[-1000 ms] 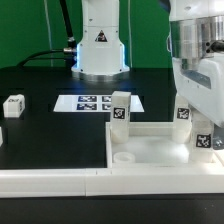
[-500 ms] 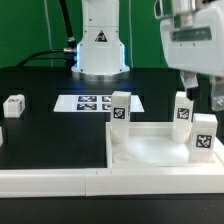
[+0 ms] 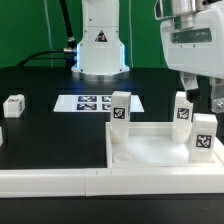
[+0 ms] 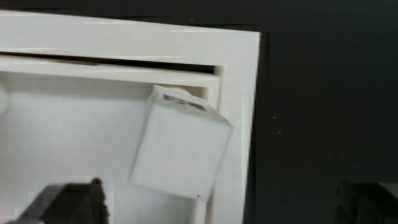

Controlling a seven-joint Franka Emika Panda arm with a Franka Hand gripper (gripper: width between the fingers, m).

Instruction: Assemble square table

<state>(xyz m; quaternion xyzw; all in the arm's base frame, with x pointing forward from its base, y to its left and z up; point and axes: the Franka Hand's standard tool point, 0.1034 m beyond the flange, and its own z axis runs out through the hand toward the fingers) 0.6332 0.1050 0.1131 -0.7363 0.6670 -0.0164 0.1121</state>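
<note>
The white square slab (image 3: 150, 152) lies at the front of the exterior view's right. Three white tagged legs stand upright on it: one at its far left corner (image 3: 120, 110), one at its far right (image 3: 183, 112) and one at its near right (image 3: 204, 135). A fourth leg (image 3: 12, 105) lies loose on the black table at the exterior view's left. My gripper (image 3: 203, 96) hangs open and empty above the right-hand legs, touching nothing. In the wrist view its dark fingertips show at the bottom corners, with a leg (image 4: 178, 150) and the slab's rim (image 4: 125, 45) below.
The marker board (image 3: 92, 102) lies flat behind the slab. A long white L-shaped wall (image 3: 55, 180) runs along the table's front edge and up beside the slab. The robot base (image 3: 100, 45) stands at the back.
One second ago my gripper was low around the near right leg. It has let go and risen straight up. It has hardly moved in the last half second.
</note>
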